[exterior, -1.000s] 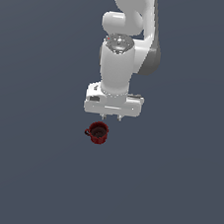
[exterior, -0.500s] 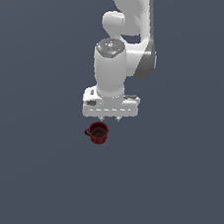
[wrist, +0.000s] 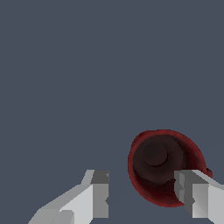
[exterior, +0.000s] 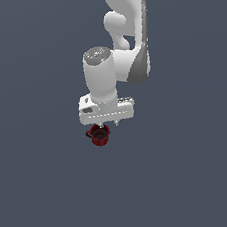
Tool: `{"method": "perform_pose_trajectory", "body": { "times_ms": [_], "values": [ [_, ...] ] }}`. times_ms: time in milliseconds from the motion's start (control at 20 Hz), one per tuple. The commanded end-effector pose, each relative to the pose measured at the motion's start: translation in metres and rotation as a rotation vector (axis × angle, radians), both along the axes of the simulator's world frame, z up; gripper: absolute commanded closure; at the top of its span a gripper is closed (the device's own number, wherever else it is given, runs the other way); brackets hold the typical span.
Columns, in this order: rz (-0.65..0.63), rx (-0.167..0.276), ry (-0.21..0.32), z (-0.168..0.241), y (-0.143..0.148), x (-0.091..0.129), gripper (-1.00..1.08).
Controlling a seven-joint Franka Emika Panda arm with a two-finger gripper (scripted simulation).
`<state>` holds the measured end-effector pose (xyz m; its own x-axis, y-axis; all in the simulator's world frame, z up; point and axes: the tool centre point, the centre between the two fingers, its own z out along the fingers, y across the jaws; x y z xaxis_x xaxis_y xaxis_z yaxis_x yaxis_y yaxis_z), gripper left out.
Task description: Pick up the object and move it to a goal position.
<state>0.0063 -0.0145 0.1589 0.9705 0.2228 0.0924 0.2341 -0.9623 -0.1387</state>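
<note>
Dark red mug point(exterior: 99, 135) sits upright on the grey floor just under the white gripper point(wrist: 142, 194), its fingers point(wrist: 99, 194) spread wide and empty, one over the rim, the approach needing centring before descent and closing.

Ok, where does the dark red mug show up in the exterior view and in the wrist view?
Exterior view: the dark red mug sits just below the white gripper, near the picture's middle.
Wrist view: the mug fills the space by one finger, which overlaps its rim.
Shared landmark: the gripper's white fingers.
</note>
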Motion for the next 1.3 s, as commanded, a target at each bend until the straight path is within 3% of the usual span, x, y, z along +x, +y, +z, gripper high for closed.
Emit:
{"method": "perform_pose_trajectory", "body": {
  "times_ms": [0, 650, 1250],
  "values": [
    [0.032, 0.022, -0.014, -0.005, -0.003, 0.001, -0.20],
    [0.180, 0.123, -0.110, -0.028, -0.022, 0.005, -0.20],
    [0.294, 0.188, -0.230, -0.044, -0.042, 0.008, -0.20]
  ]
}}
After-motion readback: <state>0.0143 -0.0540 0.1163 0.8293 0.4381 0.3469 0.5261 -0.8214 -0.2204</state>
